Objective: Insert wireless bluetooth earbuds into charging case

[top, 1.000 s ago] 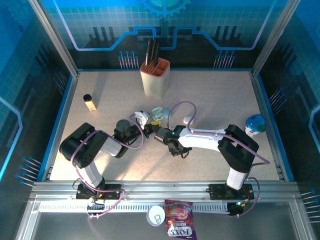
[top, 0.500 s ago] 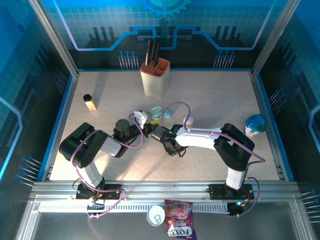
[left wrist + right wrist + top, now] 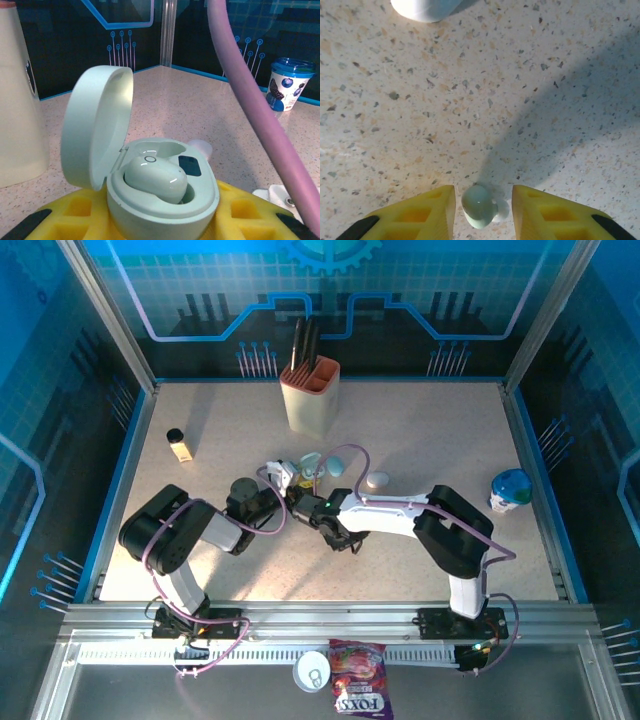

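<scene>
Seated earbud: a glossy, pale mint-green plastic earbud (image 3: 155, 177) lies in the near well of the charging case. The case's face to its right shows a dark patch.
Loose earbud: a small pale teal plastic earbud (image 3: 477, 206) lies on the tabletop between the right gripper's fingers, with a narrow gap on either side of it.
Charging case: a pale mint-green, pebble-shaped plastic charging case (image 3: 162, 222), with its hinged lid (image 3: 95, 125) standing open on the left. It sits near the middle of the table, a little left of centre.
Left gripper: the left gripper (image 3: 162, 216) has its yellow fingers (image 3: 75, 212) pressed against the case from both sides, holding it upright.
Right gripper: the right gripper (image 3: 483, 192) points down at the table with its yellow fingers (image 3: 427, 205) spread. They touch nothing, and the loose earbud lies between them.
Table: a speckled beige tabletop (image 3: 420, 425).
Near the case: a small whitish rounded pebble-like thing (image 3: 377, 479) lies just to the right.
Far side: a beige knife block (image 3: 312, 395) with dark handles stands in the far middle.
Left side: a small bottle with a black cap (image 3: 180, 445).
Right side: a blue-lidded yoghurt cup (image 3: 291, 82) with a blueberry print stands near the right edge.
Cable: a purple cable (image 3: 250, 115) crosses the left wrist view.
</scene>
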Controlling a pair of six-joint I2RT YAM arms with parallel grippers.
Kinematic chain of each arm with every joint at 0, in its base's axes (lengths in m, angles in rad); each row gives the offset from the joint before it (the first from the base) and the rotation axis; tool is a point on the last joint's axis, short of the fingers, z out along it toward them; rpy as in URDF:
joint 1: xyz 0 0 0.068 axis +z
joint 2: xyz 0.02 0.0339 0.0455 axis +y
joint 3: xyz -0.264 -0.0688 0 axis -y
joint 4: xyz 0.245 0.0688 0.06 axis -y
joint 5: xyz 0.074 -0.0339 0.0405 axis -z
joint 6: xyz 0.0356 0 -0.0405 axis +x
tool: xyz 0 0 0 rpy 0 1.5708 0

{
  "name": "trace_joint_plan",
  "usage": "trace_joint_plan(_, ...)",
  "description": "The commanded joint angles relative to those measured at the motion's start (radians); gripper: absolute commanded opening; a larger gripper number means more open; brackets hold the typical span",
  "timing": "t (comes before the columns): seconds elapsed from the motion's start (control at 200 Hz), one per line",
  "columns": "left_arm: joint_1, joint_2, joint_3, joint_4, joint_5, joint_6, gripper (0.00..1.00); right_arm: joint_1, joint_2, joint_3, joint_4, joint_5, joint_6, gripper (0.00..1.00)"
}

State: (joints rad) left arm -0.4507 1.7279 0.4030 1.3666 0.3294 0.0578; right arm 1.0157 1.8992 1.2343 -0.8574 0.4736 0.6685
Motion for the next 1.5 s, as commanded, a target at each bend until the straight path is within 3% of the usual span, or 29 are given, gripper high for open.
trace_joint_plan(0.0, 0.001, 0.002, -0.009, 0.035, 0.025, -0.006, 0.32, 0.021, 0.031, 0.023, -0.053, 0.037, -0.007, 0.34)
trace_joint_plan(0.505, 0.004, 0.007, 0.002, 0.035, 0.033, -0.009, 0.32, 0.029, 0.07, 0.037, -0.056, -0.007, -0.061, 0.37)
trace_joint_plan(1.096, 0.006, 0.001, -0.003, 0.036, 0.045, -0.01, 0.32, 0.029, 0.064, 0.043, -0.11, 0.06, -0.068, 0.16)
trace_joint_plan(1.296, 0.006, -0.012, -0.023, 0.036, 0.091, 0.034, 0.32, -0.01, -0.088, -0.002, -0.063, 0.039, -0.093, 0.18)
trace_joint_plan(1.491, 0.006, -0.013, -0.031, 0.036, 0.222, 0.047, 0.34, -0.098, -0.338, -0.106, 0.138, -0.163, -0.246, 0.17)
